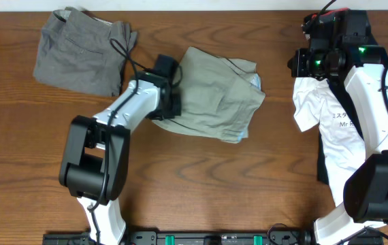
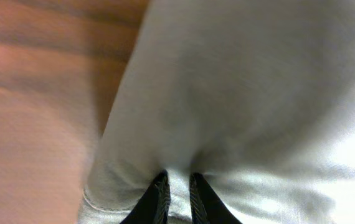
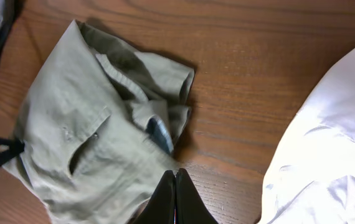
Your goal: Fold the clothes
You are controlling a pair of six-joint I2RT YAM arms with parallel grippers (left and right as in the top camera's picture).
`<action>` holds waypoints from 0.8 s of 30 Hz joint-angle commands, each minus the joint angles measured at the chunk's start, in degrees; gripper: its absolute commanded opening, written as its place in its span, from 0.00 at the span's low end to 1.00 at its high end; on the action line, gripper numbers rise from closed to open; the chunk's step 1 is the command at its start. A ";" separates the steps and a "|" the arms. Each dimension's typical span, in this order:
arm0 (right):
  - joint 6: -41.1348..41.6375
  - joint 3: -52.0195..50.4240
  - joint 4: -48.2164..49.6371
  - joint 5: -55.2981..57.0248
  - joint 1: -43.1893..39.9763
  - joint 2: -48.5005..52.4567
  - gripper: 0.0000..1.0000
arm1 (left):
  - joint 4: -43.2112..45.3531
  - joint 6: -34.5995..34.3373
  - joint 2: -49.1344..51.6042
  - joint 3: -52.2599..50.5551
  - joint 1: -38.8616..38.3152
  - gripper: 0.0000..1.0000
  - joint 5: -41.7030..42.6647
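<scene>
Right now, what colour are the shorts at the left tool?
Plain light khaki-olive, no pattern; the shorts show best in the right wrist view.

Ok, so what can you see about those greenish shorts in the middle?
The light khaki-olive cotton shorts lie rumpled and loosely folded over in the middle of the brown wooden table. The cloth looks soft and woven. A slit pocket, stitched hems and a bit of pale whitish-blue lining at the right edge show. The left gripper has its jaws pinched on the shorts' left edge.

Khaki-olive shorts point(image 1: 214, 95), brown wood-grain table point(image 1: 214, 177)
</scene>
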 commanded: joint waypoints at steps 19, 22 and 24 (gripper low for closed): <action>-1.09 -0.48 -0.22 1.62 0.20 0.39 0.31 | 9.66 15.63 -6.12 3.93 3.10 0.54 -3.19; -1.07 -0.48 0.00 1.62 0.20 0.39 0.43 | 9.66 17.14 -11.08 3.93 -0.07 0.64 -3.15; -1.07 -0.48 0.17 1.62 0.20 0.39 0.46 | 9.66 18.95 -13.70 3.93 -2.93 0.68 -3.17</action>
